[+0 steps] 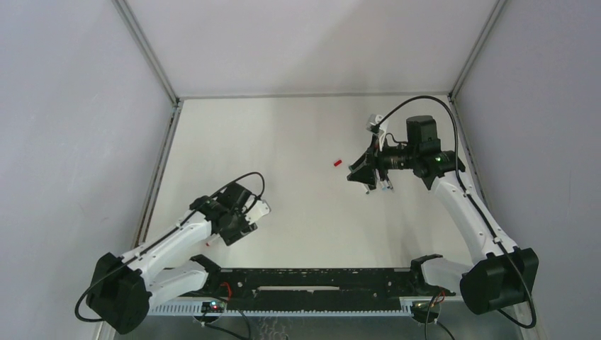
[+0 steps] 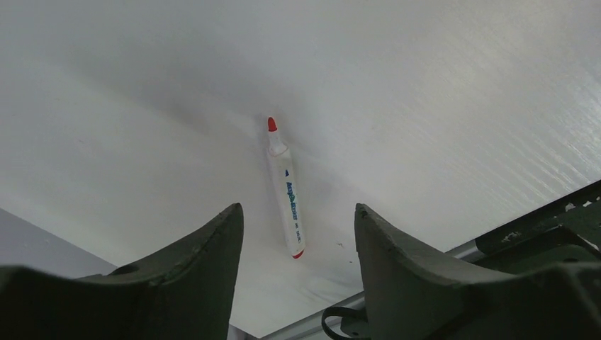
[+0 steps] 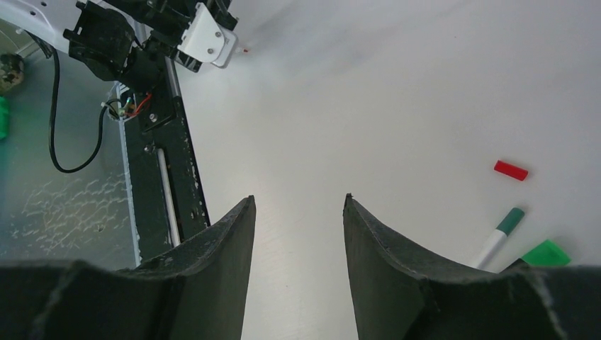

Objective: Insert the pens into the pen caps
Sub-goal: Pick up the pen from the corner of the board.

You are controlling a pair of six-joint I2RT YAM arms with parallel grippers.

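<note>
Framing red-tipped pen (image 2: 287, 191), left gripper (image 2: 298, 212) (edge (image 2: 269, 327) close)

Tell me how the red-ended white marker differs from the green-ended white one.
Ends: red on the red-ended white marker, green on the green-ended white marker. The red-ended one lies in full view ahead of the left gripper; the green-ended one, beside the right gripper, is partly hidden. Both have white barrels.

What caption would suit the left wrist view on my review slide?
Left tool open above an uncapped red-tipped pen lying flat on the white table, not yet gripped.
</note>
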